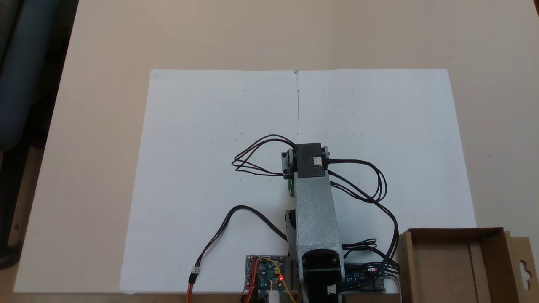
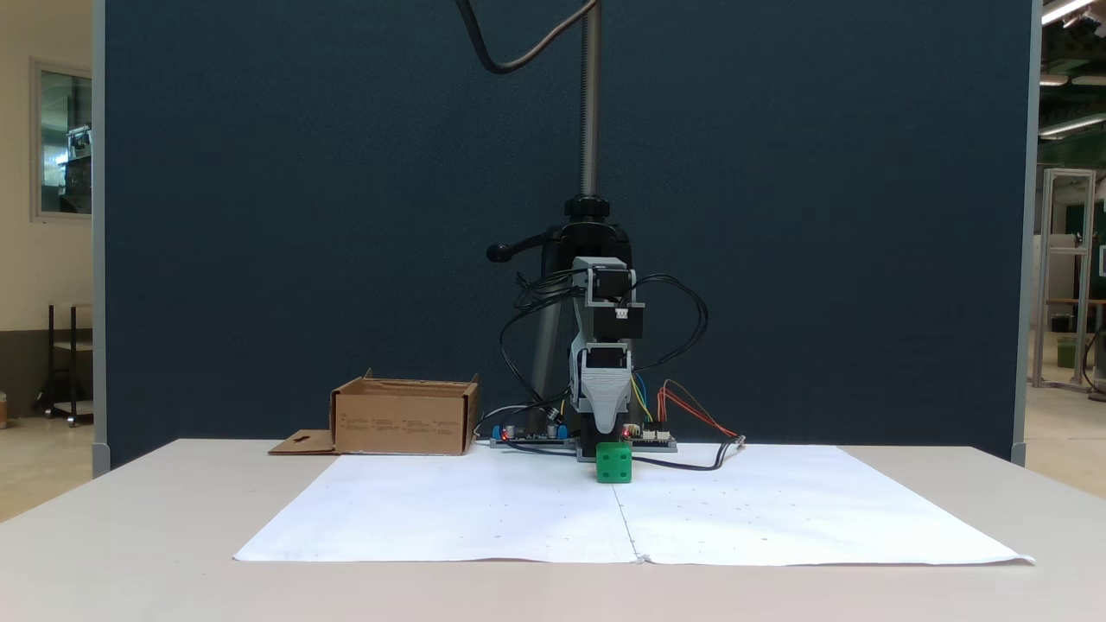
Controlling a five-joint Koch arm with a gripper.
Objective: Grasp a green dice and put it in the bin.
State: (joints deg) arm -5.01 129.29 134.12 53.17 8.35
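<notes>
Gripper point(image 2: 607, 423) points straight down directly above the green dice point(image 2: 613, 462); whether its jaws are apart or closed cannot be told, and contact with the dice cannot be confirmed. Table point(image 2: 104, 527) carries a white paper sheet point(image 2: 484, 510). Grey arm point(image 1: 313, 210) stands folded over the sheet's near-centre seam. Bin point(image 2: 404, 419) sits at the sheet's corner beside the arm's base, well apart from the dice. Dice rests on the sheet in front of the base; from above, a green sliver point(image 1: 290, 186) shows beside the arm.
</notes>
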